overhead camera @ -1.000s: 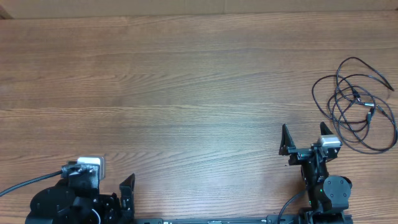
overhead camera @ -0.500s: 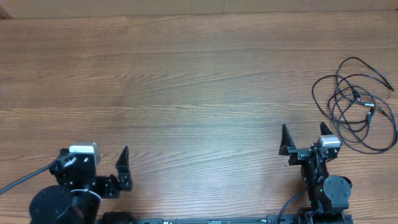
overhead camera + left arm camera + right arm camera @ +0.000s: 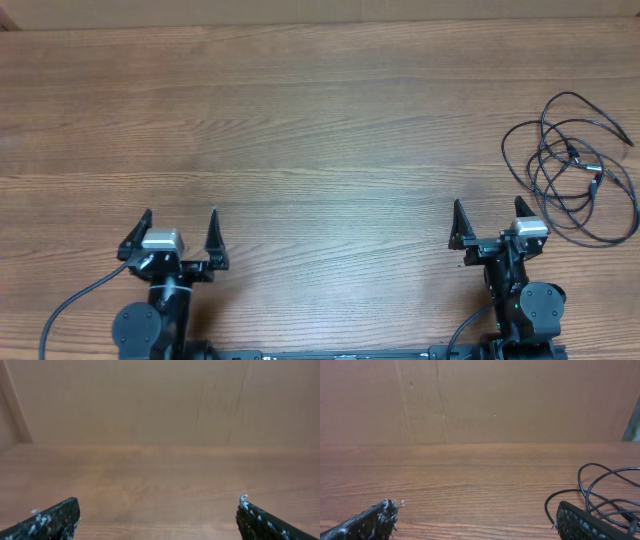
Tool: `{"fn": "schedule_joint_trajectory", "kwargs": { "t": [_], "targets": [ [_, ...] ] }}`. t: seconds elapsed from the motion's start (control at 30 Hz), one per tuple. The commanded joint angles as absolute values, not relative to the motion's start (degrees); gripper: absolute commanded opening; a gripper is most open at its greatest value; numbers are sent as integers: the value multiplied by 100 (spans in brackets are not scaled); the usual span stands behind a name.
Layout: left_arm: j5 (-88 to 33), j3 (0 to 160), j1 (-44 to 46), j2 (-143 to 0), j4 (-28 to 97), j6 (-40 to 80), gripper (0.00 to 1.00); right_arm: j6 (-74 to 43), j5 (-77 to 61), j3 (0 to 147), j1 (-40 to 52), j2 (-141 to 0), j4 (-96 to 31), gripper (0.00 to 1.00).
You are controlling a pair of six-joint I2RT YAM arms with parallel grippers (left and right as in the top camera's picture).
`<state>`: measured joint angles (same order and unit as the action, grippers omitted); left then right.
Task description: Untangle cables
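The cables (image 3: 575,170) are thin black cords in loose tangled loops with small plug ends, lying on the wooden table at the far right. Part of the loops shows at the right edge of the right wrist view (image 3: 600,491). My right gripper (image 3: 491,218) is open and empty, just left of and nearer than the tangle, not touching it. My left gripper (image 3: 180,228) is open and empty at the near left, far from the cables. In the left wrist view only bare wood lies between the fingertips (image 3: 60,515).
The wooden table (image 3: 300,130) stretches wide between the arms and the back edge. A brown board wall (image 3: 480,400) stands along the table's far side. A thin black wire (image 3: 80,300) runs from the left gripper.
The left arm has swung round and moved forward, so its open gripper now points toward the back of the table. The right arm and the cables have not moved.
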<state>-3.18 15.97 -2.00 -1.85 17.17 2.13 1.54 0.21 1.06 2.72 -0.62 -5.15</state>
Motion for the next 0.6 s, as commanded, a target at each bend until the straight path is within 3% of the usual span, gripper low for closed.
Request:
{"fn": "schedule_joint_trajectory", "kwargs": {
  "t": [0.0,0.23,0.57],
  "targets": [
    [-403,947,-235,-19,908,519,100,178,-8,45,255,-16,-480,100],
    [-95,34,-235,-19,-840,510,100,178,-8,45,255,-16,-480,100],
    [-458,25,-228,-19,421,91,100,178,-8,45,255,-16,-480,100]
  ]
}}
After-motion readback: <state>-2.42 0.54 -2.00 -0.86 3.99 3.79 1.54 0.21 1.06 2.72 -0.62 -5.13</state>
